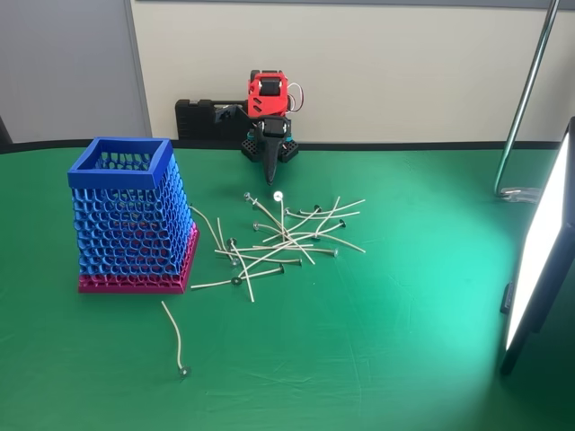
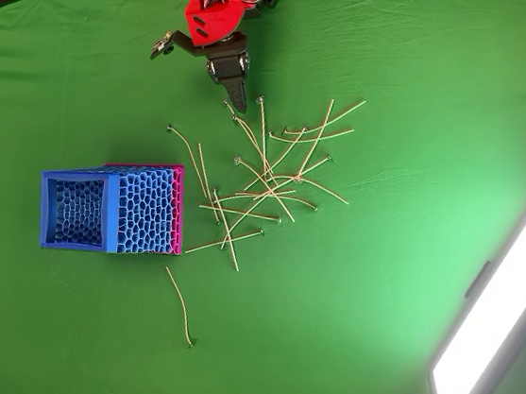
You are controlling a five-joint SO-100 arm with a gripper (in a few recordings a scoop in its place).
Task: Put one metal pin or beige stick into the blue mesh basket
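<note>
- Sticks lie in a loose crossed pile on the green worktop, and we see the same pile in the overhead view.
- We find one stick lying apart from the rest, in front of the basket in the fixed view, with its dark head toward the near edge; the overhead view shows it below the basket, gently curved.
- We see the basket standing upright to the left of the pile in the fixed view, blue rim on top and pink base on the worktop; from overhead its rim frames an open mouth.
- A few sticks at the pile's left edge reach close to the basket's base, though we cannot tell whether any touches it.
- We see the red and black arm at the far side of the worktop, its fingers pointing down over the far edge of the pile; overhead they sit just beside the topmost stick heads.
- The fingers look pressed together into one dark point, and we see nothing between them.
- A lit panel stands at the right edge of the worktop.
</note>
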